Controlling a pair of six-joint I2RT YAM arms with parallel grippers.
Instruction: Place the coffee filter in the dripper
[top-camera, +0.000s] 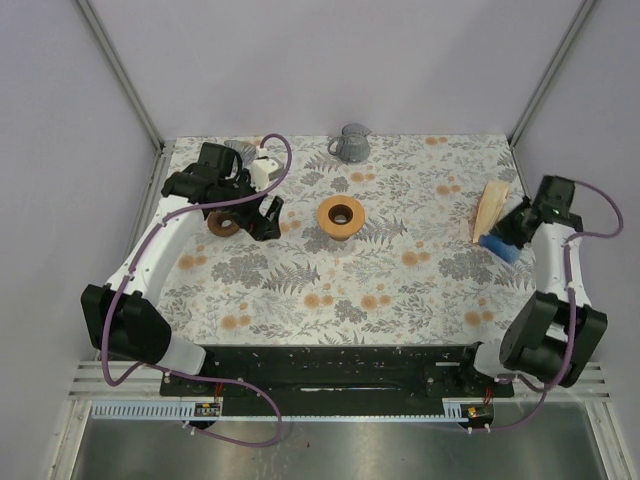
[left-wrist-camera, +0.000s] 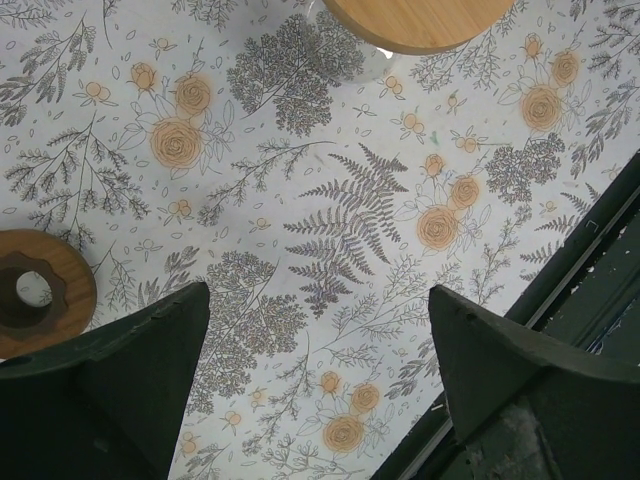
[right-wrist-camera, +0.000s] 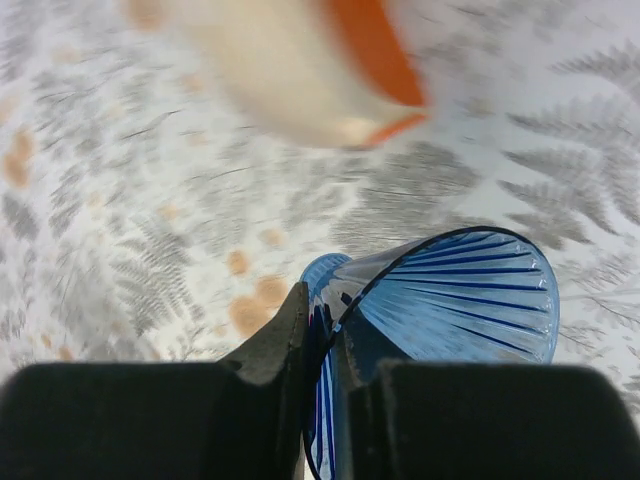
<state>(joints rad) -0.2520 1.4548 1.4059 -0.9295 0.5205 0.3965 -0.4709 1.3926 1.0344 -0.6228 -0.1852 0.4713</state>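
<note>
The blue ribbed dripper (right-wrist-camera: 460, 300) is a translucent cone; my right gripper (right-wrist-camera: 325, 320) is shut on its rim, one finger inside and one outside. In the top view the dripper (top-camera: 498, 246) is held up over the table's right side by the right gripper (top-camera: 507, 234). The beige coffee filter (top-camera: 490, 208), with an orange edge, lies just beyond it and shows blurred in the right wrist view (right-wrist-camera: 290, 70). My left gripper (top-camera: 262, 215) is open and empty at the far left, hovering over the cloth (left-wrist-camera: 318, 300).
A dark brown ring (top-camera: 224, 222) lies beside the left gripper and shows in the left wrist view (left-wrist-camera: 30, 290). An orange wooden ring stand (top-camera: 341, 215) sits mid-table. A grey jug (top-camera: 352, 143) stands at the back. The table's dark near edge (left-wrist-camera: 600, 250) is in view.
</note>
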